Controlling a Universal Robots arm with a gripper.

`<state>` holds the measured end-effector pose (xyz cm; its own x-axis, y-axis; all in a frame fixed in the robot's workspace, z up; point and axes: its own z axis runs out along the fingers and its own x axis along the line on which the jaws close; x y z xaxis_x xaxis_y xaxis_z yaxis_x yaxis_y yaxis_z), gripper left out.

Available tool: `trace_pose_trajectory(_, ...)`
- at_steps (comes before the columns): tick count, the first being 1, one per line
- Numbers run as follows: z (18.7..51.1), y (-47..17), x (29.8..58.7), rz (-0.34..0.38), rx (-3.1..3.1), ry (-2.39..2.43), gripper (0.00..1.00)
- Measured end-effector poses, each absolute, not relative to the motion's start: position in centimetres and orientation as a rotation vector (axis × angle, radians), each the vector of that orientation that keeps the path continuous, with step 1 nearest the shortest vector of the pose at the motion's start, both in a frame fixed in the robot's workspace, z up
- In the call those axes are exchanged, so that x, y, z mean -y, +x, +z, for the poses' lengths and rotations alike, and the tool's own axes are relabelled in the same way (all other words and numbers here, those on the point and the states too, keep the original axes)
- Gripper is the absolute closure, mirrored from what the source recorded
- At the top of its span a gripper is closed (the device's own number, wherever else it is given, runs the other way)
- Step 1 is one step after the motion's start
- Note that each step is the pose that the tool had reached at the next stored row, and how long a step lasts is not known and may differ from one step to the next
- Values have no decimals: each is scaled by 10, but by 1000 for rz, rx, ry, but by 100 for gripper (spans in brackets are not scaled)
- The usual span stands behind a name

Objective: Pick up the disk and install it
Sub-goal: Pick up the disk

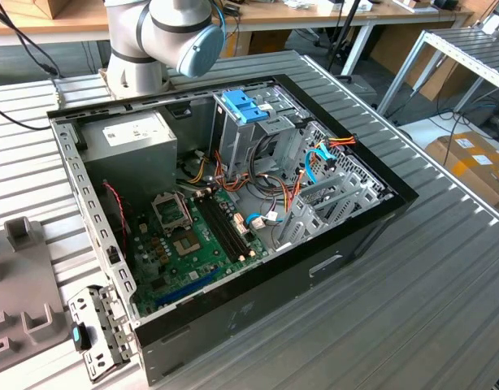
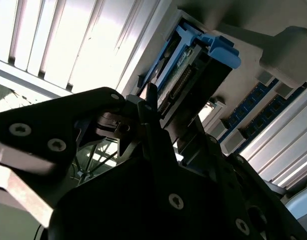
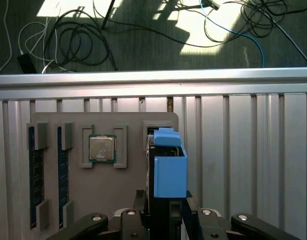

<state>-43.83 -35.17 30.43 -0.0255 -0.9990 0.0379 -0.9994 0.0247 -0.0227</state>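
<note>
In both wrist views the disk (image 3: 168, 170) (image 2: 193, 65), black with a bright blue carrier frame, stands on edge in a slot of a grey holder tray (image 3: 103, 122). My gripper (image 3: 166, 205) (image 2: 168, 120) sits right at the disk. Its dark fingers (image 3: 142, 200) press against the disk's two flat sides, so it looks shut on it. The disk's lower part is hidden in the slot. In the exterior view my arm (image 1: 164, 32) rises behind the open computer case (image 1: 233, 203).
The holder tray also carries a processor chip (image 3: 102, 149) and memory sticks (image 3: 36, 170). It lies on a ribbed metal table (image 3: 243, 150). Cables lie on the floor beyond the table edge. Inside the case stands a metal drive cage with a blue bracket (image 1: 245, 106).
</note>
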Motion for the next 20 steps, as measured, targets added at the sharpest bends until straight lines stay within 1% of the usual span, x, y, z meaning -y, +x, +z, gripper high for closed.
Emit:
trace_pose_trajectory(5,304,-438,352,67,2241,2185,59)
trace_pose_trajectory(6,304,-438,352,67,2240,2185,65)
trace_pose_trajectory(20,305,-438,352,67,2241,2185,65)
